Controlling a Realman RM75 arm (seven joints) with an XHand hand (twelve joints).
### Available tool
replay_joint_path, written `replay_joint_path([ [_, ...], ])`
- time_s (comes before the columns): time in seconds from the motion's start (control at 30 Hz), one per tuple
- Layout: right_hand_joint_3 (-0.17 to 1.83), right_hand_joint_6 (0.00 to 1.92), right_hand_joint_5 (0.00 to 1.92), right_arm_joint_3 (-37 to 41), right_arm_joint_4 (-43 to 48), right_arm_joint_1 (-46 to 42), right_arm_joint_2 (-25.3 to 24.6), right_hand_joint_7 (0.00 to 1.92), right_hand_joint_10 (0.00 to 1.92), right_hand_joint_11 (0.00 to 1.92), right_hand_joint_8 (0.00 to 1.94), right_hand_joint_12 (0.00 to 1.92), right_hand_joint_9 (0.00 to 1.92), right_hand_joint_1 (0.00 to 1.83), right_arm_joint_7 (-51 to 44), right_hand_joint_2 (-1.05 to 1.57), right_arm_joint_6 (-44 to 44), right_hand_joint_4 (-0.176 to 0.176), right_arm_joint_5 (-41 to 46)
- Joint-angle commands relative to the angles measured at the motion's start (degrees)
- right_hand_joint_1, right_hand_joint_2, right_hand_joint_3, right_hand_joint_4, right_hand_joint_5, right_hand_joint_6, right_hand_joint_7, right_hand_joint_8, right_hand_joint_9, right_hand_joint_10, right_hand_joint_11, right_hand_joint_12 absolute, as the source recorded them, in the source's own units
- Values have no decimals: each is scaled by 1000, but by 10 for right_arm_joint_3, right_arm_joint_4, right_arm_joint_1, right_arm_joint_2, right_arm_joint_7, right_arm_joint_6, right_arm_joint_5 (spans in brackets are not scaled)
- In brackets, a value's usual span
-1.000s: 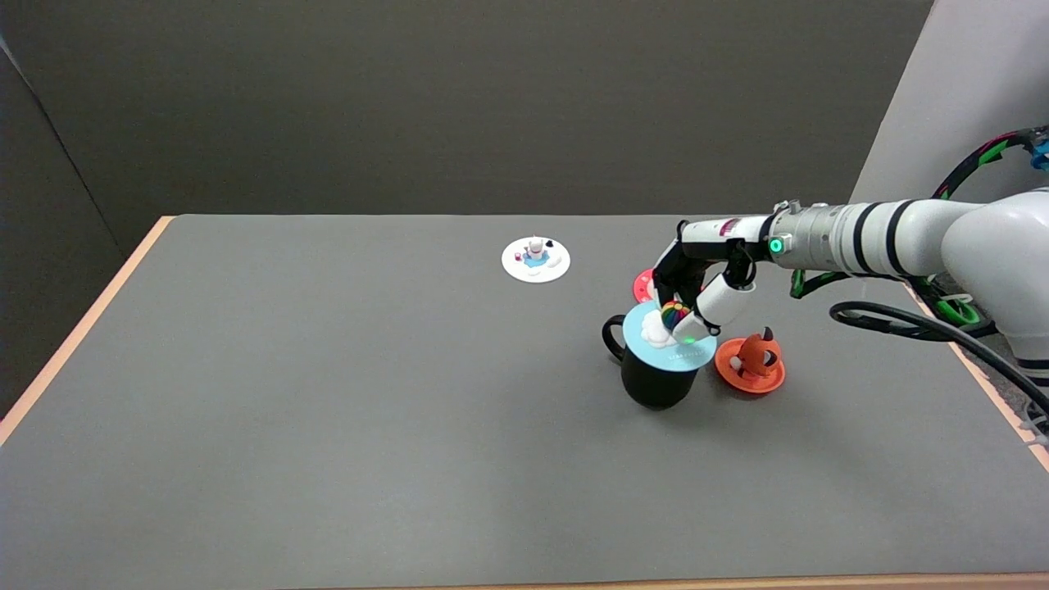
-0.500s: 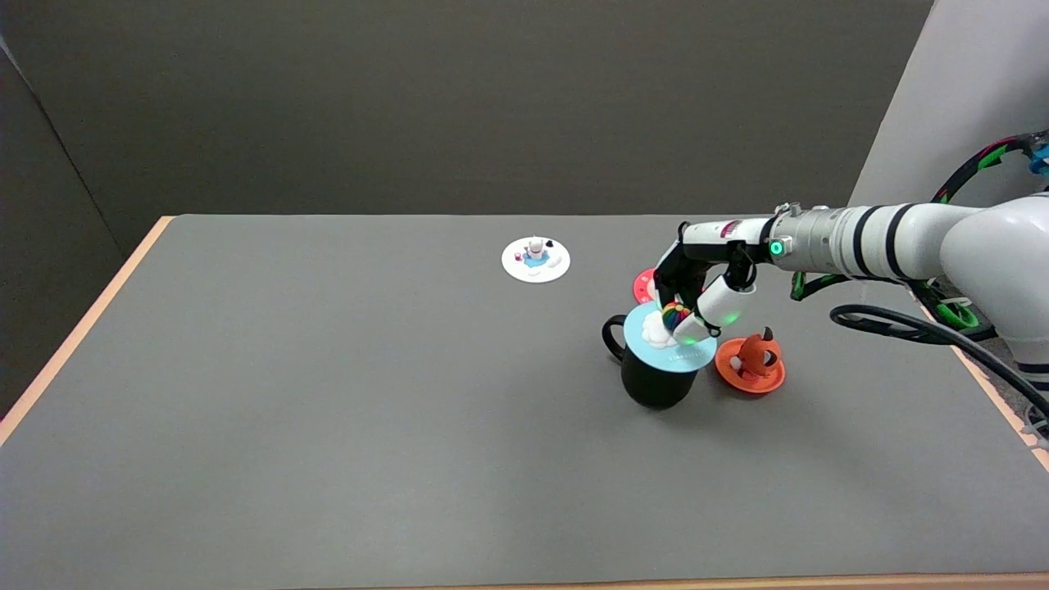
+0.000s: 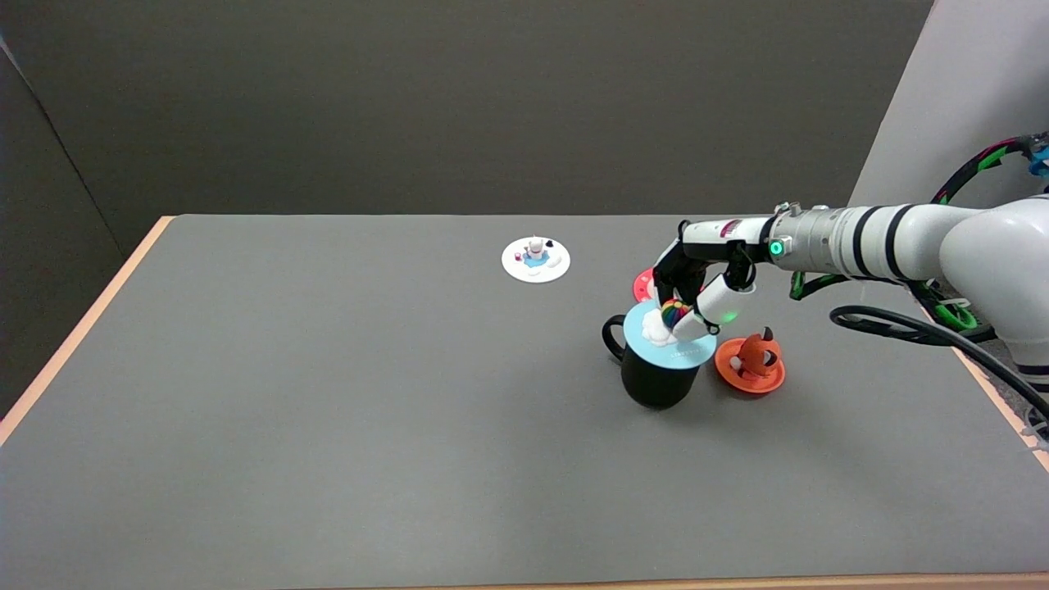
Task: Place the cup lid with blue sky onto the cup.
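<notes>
Nearest the camera, the black cup [image 3: 656, 378] stood on the gray table [image 3: 328, 410] with the blue sky lid [image 3: 680, 348] lying across its mouth, a line of pale print on the lid too small to read. The right hand [image 3: 697, 291] pinched the lid's rainbow knob [image 3: 674, 312] from above, and an orange lid [image 3: 750, 365] sat just beside the cup. Farther back lay a red lid [image 3: 643, 284], half hidden behind the hand, and a white lid [image 3: 536, 259].

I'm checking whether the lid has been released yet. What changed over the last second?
Almost nothing. The right hand still pinches the rainbow knob of the blue lid, which sits on the black cup as before. Its fingers shifted only slightly. The orange lid and white lid stayed put.
</notes>
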Motion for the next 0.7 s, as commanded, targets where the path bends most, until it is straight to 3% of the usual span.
replay_joint_path([
  [0.03,279,1420,708,0,0,-3,1,655,1299,320,1584,1008,495,1115,-8,1154,8,28,0],
  [0.4,250,1382,721,6,0,-8,1,643,1280,327,1604,991,484,1118,-8,1167,9,15,1],
  [0.5,185,1262,761,9,0,-10,1,659,1261,331,1614,960,494,1138,-8,1182,9,-27,3],
  [0.53,252,1315,779,10,0,-11,1,605,1239,339,1303,942,497,1028,-8,1106,9,-21,4],
  [0.7,221,1243,819,11,0,-12,1,632,1190,346,1170,917,490,1051,-8,1094,9,-48,4],
])
